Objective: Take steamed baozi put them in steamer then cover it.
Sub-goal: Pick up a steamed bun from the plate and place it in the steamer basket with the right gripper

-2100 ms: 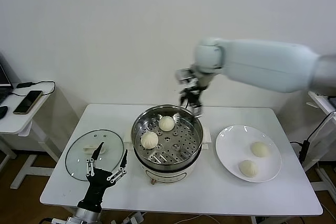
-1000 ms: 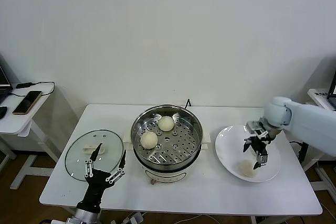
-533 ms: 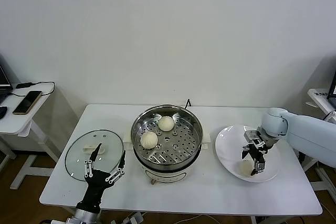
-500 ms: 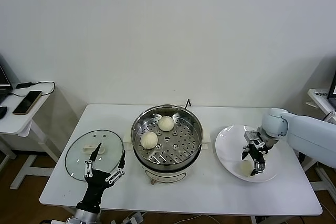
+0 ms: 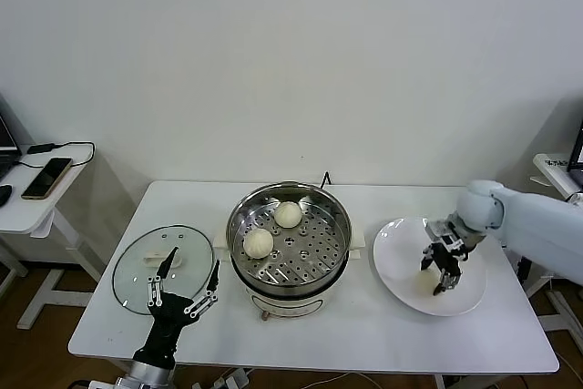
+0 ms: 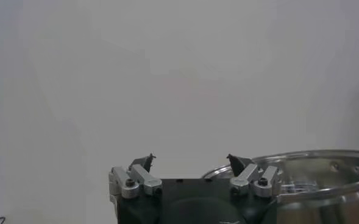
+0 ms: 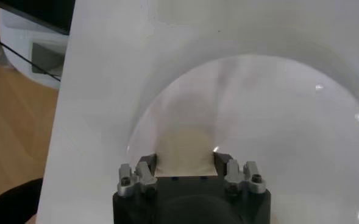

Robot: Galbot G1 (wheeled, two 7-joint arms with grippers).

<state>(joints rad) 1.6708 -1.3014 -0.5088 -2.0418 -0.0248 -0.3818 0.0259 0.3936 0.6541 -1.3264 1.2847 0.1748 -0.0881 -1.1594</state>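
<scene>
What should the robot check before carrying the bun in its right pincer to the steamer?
1. Right pincer closed on the bun: ok.
2. Steamer uncovered: ok, the lid lies beside it.
3. Free room on the tray: ok, the two buns inside leave most of it bare.
4. Left pincer clear of the path: ok, open by the lid.
5. Fourth bun on the plate: ok.
</scene>
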